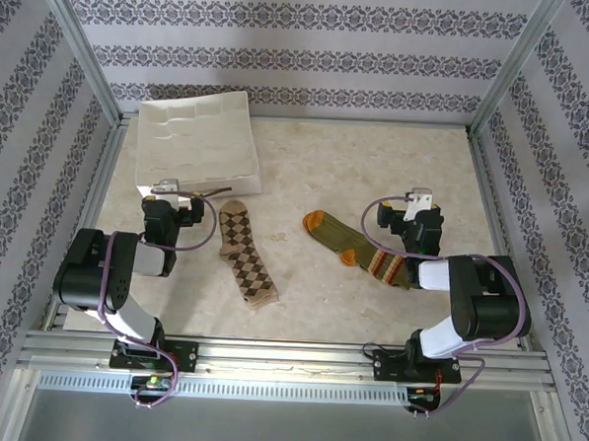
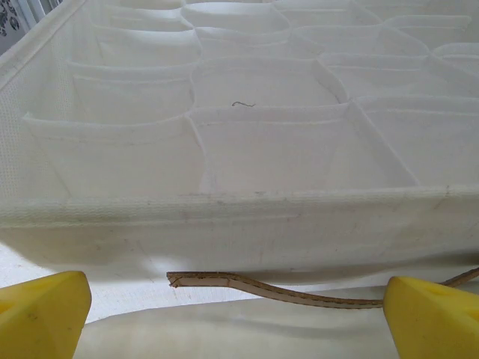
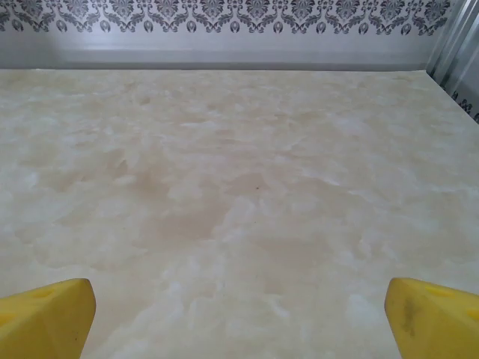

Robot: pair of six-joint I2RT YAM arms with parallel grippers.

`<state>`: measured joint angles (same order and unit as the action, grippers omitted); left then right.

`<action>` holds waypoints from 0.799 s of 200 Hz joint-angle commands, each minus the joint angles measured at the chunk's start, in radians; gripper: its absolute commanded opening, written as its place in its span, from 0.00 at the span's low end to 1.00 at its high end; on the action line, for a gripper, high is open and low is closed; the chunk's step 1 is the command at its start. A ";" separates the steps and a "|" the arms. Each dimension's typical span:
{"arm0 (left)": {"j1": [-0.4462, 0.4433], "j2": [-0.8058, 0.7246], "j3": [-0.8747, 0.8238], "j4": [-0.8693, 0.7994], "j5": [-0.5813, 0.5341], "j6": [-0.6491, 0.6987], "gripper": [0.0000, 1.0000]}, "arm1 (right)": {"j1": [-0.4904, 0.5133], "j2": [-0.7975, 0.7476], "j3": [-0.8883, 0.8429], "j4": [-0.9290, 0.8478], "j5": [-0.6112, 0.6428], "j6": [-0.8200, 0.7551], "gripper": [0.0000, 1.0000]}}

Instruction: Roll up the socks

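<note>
Left fingers (image 2: pixel 41 314) and right fingers (image 3: pixel 45 318) are spread wide, gripping nothing. The argyle sock (image 1: pixel 245 257) and olive sock (image 1: pixel 362 249) are best rolled separately, each tightly from the toe.

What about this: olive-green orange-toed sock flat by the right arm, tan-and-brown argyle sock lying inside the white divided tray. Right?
No. The tan-and-brown argyle sock lies flat on the marbled table, near the white divided tray, not in it, per the top external view. Rest stands.

You've got grey-patterned wallpaper walls (image 1: pixel 284 42) at 9, 12 & 3 o'clock, alu posts (image 1: pixel 81 56) in far corners, cream marble-look tabletop (image 1: pixel 376 166), white divided tray (image 1: pixel 200 184) at 10 o'clock, soft even light
</note>
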<state>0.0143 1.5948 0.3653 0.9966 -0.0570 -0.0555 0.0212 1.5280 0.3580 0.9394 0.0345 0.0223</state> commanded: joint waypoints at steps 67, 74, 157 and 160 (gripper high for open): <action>-0.007 -0.007 0.000 -0.012 -0.002 0.021 0.99 | -0.009 0.009 0.013 0.032 -0.019 0.007 0.98; -0.007 -0.006 0.005 -0.019 0.012 0.027 0.99 | -0.009 0.009 0.013 0.031 -0.018 0.008 0.98; -0.019 -0.042 -0.044 0.051 0.012 0.049 0.99 | 0.002 -0.028 -0.071 0.140 0.021 0.003 0.98; -0.027 -0.058 -0.054 0.054 -0.012 0.052 0.99 | 0.012 -0.049 -0.077 0.138 0.046 -0.001 0.98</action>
<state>0.0139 1.5944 0.3641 0.9760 -0.0189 -0.0296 0.0166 1.5265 0.3408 0.9806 0.0338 0.0231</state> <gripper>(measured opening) 0.993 0.982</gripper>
